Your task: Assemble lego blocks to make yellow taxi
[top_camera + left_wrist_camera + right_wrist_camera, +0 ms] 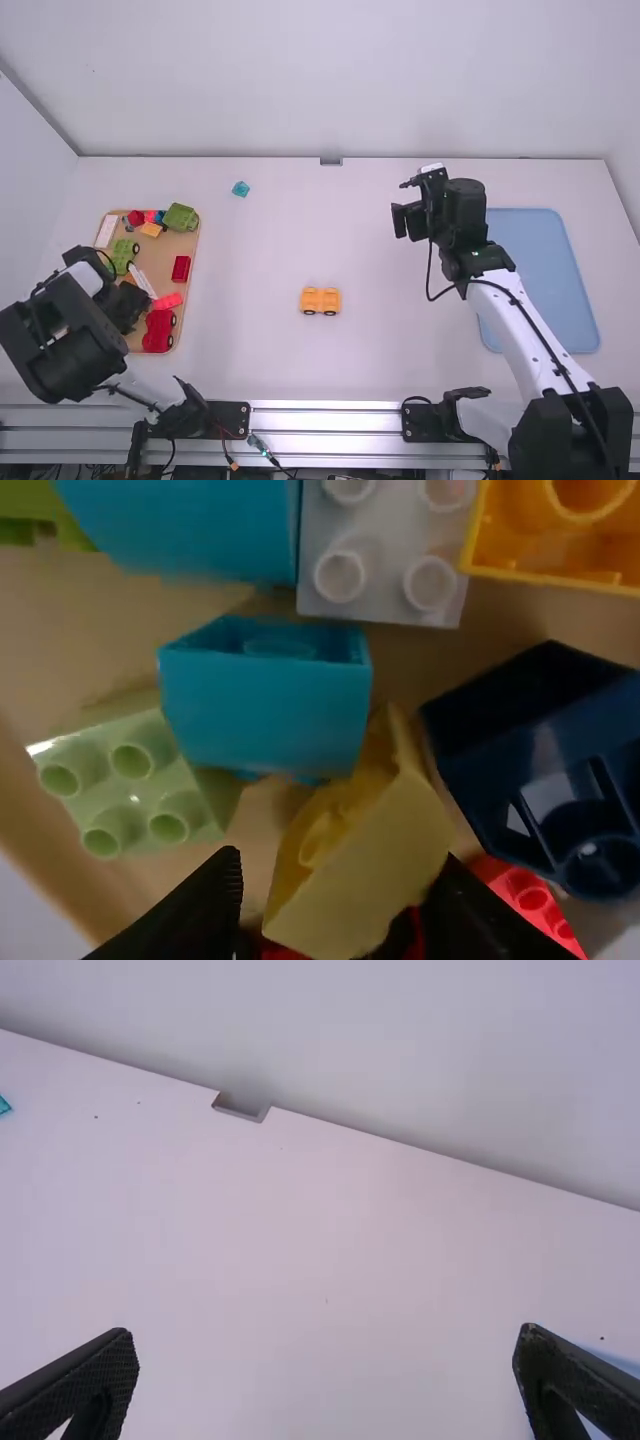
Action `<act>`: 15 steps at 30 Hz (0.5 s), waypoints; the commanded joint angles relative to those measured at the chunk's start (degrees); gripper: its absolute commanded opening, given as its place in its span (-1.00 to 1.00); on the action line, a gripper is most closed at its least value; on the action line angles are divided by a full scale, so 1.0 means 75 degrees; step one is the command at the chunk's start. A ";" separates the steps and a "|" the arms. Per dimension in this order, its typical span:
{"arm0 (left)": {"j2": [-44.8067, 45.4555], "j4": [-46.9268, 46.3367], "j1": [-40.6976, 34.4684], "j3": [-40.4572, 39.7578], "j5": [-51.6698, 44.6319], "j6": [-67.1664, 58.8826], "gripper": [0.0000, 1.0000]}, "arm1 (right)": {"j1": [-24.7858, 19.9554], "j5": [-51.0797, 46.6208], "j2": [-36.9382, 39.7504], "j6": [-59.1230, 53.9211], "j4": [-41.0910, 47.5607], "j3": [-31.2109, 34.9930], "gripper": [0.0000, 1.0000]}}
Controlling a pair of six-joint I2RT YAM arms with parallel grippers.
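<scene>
When a yellow wheeled piece (320,301) stands at mid-table, spread fingers straddle a yellow block (362,880)

Taking the yellow wheeled piece as the landmark, the left gripper (122,306) is well to its left, low over the tan tray (192,262) of mixed blocks. Its fingers are parted, and the left wrist view puts the yellow block between them; a gap shows beside one finger, so the block is not pinched. Around that block lie a blue block (270,705), a dark blue block (545,765), a pale green block (135,775) and a red block (530,900).

The right gripper (408,218) is raised to the right of the landmark and farther from the arms' bases. Its fingers are spread wide with nothing between them.

The wheeled piece itself is upright, apart from both grippers, with two dark wheels along its near side. Beyond it and to its left, outside the tray, lies a teal block (240,188). To its right, partly behind the right arm, is a flat light blue tray (540,270). A red wheeled piece (158,331) is off to the landmark's left, at the tan tray's near end.
</scene>
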State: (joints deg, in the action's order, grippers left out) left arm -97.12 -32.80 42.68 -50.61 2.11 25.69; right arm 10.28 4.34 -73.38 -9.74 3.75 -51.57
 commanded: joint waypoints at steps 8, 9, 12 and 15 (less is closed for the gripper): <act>-0.0076 0.1017 -0.0516 0.0519 0.0388 -0.1110 -0.04 | 0.0038 0.0047 -0.0038 0.0003 -0.0006 -0.0280 0.99; -0.0076 0.1055 -0.0522 0.0548 0.0388 -0.1166 -0.04 | 0.0038 0.0044 -0.0038 0.0003 -0.0006 -0.0280 0.99; -0.0076 0.1049 -0.0466 0.0580 0.0391 -0.1172 -0.06 | 0.0038 0.0047 -0.0038 0.0006 -0.0012 -0.0280 0.99; -0.0076 0.1055 -0.0399 0.0583 0.0391 -0.1145 -0.05 | 0.0035 0.0050 -0.0038 0.0003 -0.0009 -0.0280 0.99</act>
State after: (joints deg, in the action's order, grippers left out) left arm -97.12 -24.53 39.16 -46.92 4.32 18.11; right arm 10.28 4.36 -73.38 -9.58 3.81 -51.57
